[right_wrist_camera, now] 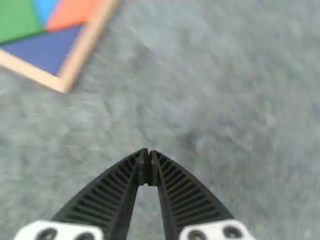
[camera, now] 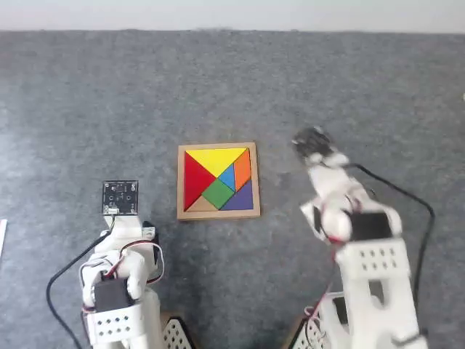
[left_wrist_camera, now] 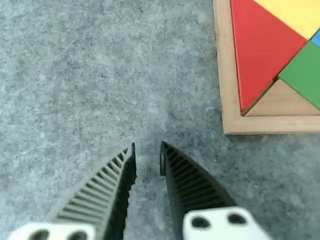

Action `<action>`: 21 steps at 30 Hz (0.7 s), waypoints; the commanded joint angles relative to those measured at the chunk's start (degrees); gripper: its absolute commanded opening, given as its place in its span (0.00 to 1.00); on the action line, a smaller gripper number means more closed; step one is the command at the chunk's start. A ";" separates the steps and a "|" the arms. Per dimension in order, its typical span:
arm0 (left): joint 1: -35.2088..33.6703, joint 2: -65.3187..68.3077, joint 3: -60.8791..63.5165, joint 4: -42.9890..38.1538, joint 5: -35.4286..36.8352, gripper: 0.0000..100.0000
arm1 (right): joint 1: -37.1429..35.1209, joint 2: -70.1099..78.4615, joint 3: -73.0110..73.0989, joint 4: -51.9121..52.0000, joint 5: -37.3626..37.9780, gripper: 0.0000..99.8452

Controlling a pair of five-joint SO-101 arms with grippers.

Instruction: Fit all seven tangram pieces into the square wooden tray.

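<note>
Tray (camera: 218, 215) mid-worktop (camera: 327, 87), six coloured pieces (camera: 216, 158) seated flush. Tan triangle (left_wrist_camera: 285, 102) in near corner: piece or bare floor, cannot tell. Left jaws slightly parted, empty, just beside tray. Right jaws clenched, empty. Verify corner first; avoid nudging tray.

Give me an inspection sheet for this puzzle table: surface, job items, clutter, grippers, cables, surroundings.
Surface: grey carpet, flat.
Job's things: wooden tray holds six coloured pieces; one corner triangle is wood-coloured, piece or bare floor unclear.
Clutter: white sliver at the carpet's edge.
Grippers: left gripper slightly open, empty, beside the tray; right gripper shut, empty, over carpet.
Cables: black cable by the left arm, another by the right.
Surroundings: pale wall beyond the carpet.
</note>
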 commanded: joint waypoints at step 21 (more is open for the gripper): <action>0.18 -1.05 -0.66 0.18 0.00 0.08 | 8.31 -44.88 38.86 5.14 -0.35 0.01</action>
